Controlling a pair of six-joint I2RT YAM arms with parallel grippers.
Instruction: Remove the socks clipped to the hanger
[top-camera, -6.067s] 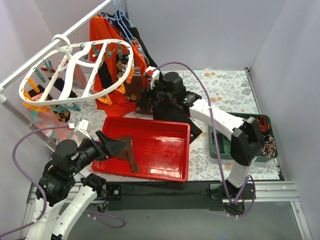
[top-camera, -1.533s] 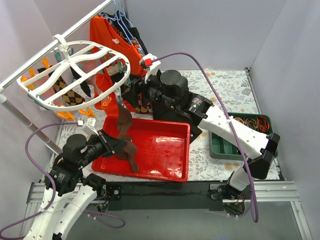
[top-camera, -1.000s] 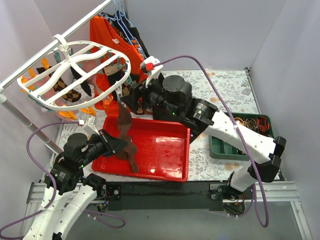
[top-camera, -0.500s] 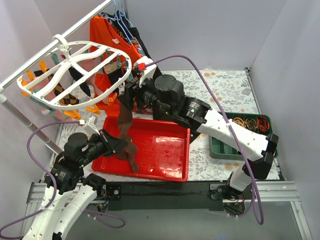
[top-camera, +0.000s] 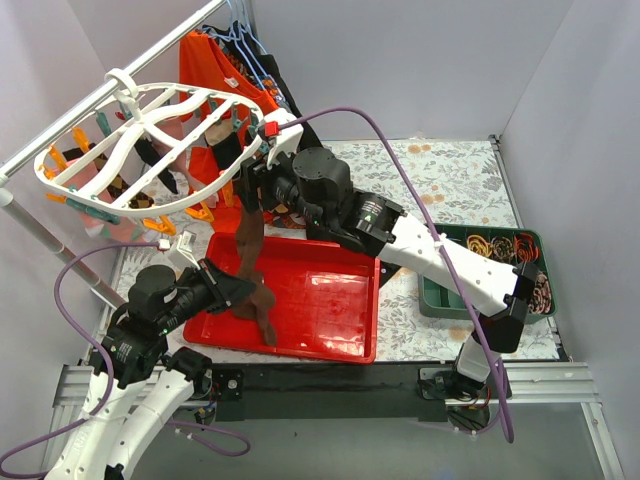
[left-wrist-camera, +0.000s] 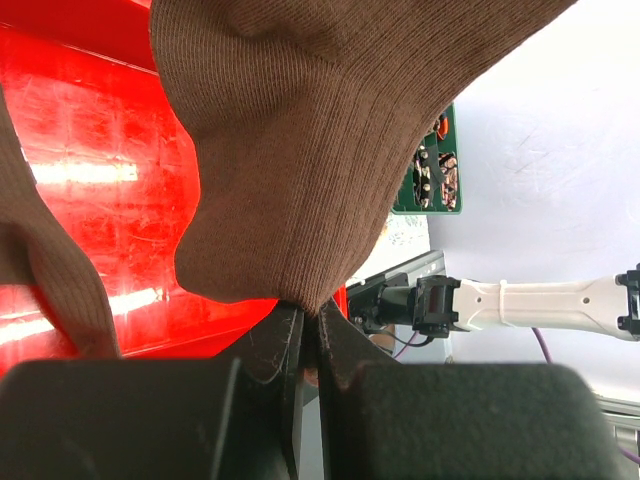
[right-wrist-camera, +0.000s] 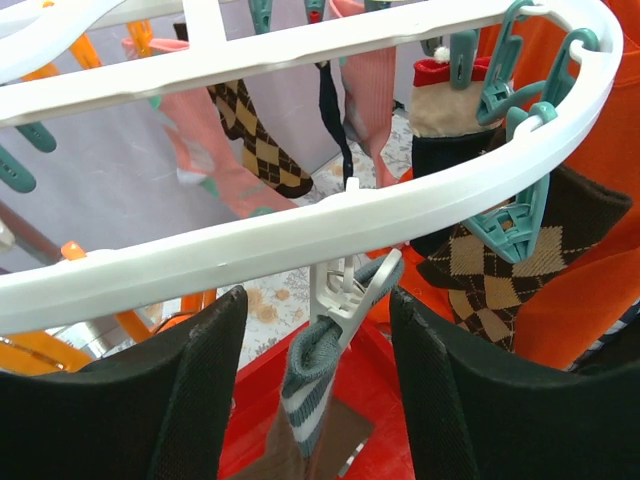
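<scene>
The white oval hanger (top-camera: 150, 135) hangs from the rail at the upper left, with argyle socks (right-wrist-camera: 495, 275) and a pink sock (right-wrist-camera: 368, 85) clipped under it. A long brown sock (top-camera: 247, 240) with a grey-and-white striped cuff (right-wrist-camera: 312, 385) hangs from a white clip (right-wrist-camera: 348, 290) on the near rim. My right gripper (right-wrist-camera: 315, 300) is open, one finger on each side of that clip, touching neither it nor the cuff. Over the red tray, my left gripper (top-camera: 240, 291) is shut on the brown sock's (left-wrist-camera: 300, 150) lower end.
A red tray (top-camera: 330, 310) lies below the hanger. An orange shirt (top-camera: 205, 70) and wire hangers hang on the metal rail (top-camera: 60, 125) behind the hanger. A green bin (top-camera: 432, 295) of cables sits at the right, beside the right arm.
My right gripper rose left to the hanger's near rim, its jaws narrowing around the white clip. The hanger swung and tilted. My left gripper closed on the brown sock.
</scene>
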